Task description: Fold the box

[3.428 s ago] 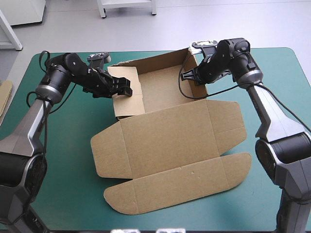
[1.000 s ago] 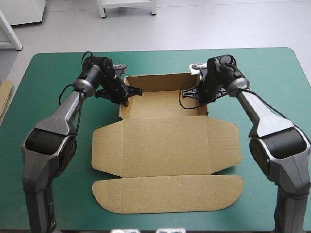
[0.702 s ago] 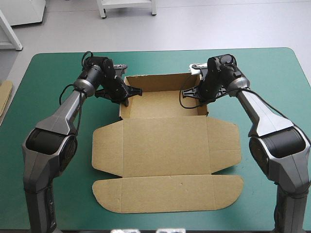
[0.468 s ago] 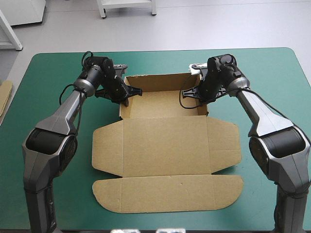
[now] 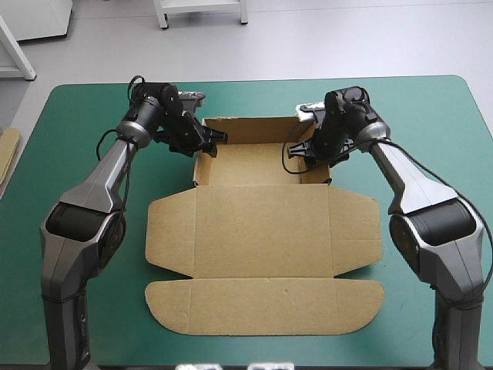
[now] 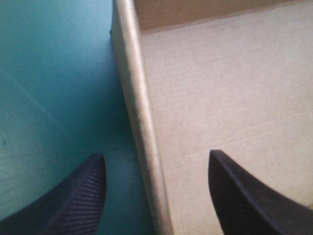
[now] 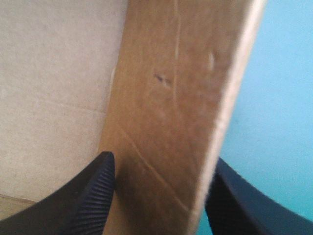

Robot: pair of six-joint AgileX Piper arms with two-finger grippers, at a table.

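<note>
High view: one brown box (image 5: 262, 231) lies mid-table on the teal-green table (image 5: 92, 254), its far part a tray with walls raised, its lid and flaps flat toward the near edge. Two grippers stand at the tray, the left gripper (image 5: 211, 140) astride the left wall and the right gripper (image 5: 303, 149) astride the right. Each is released, fingers spread, one black finger inside the tray and one outside.

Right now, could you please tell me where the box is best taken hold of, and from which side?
Probably by its upright side walls, from above: each offers a thin standing edge, whereas the lid lies flat on the teal-green cover. The open left claw straddles the left wall, one finger inside the tray, one outside; the right claw likewise straddles the right wall.
</note>
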